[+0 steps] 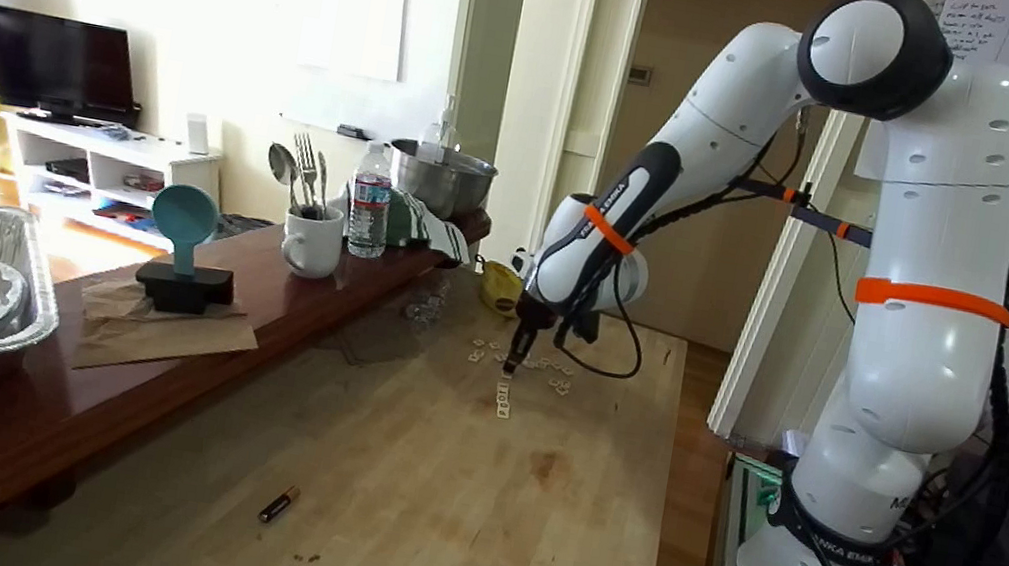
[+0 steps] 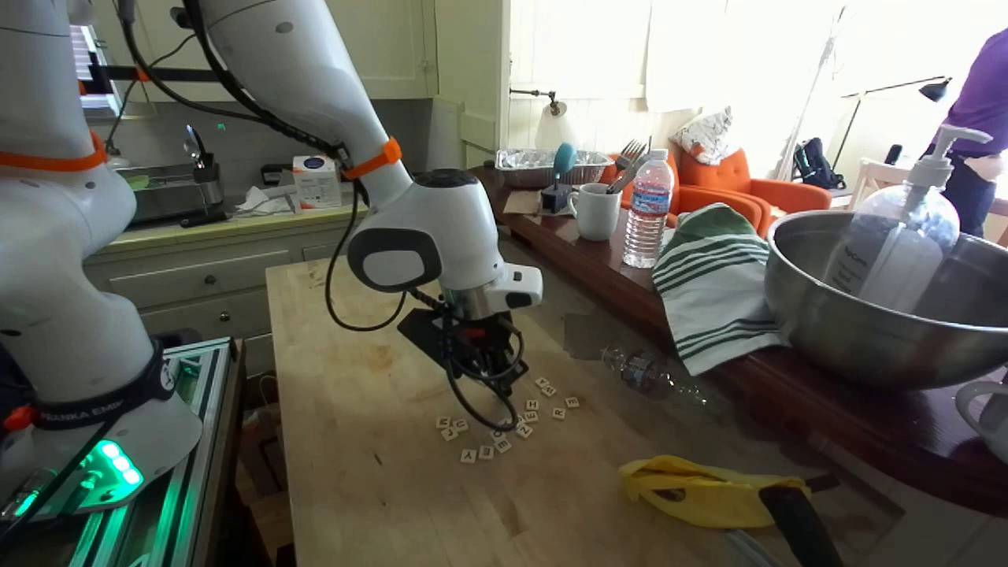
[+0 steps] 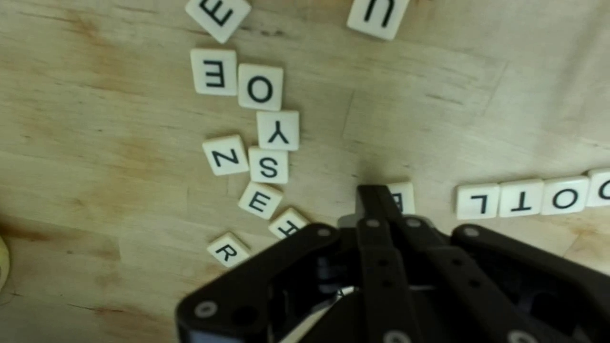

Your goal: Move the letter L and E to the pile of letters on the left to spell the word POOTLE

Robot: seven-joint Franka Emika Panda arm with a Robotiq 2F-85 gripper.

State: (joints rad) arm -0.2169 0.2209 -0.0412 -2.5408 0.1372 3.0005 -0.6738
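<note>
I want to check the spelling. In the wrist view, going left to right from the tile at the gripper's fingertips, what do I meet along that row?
Partly hidden tile, apparently E → L tile → T tile → O tile → cut-off tile, apparently another O.

Smooth letter tiles (image 3: 478,201), matt fingers (image 3: 374,209), wooden tabletop (image 1: 430,494), glossy wooden ledge (image 1: 308,308), shiny metal bowl (image 2: 835,335)

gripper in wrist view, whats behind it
Partly behind the gripper: the H tile and apparently an E tile; what seems a third tile peeks through it. Anything else is covered.
</note>
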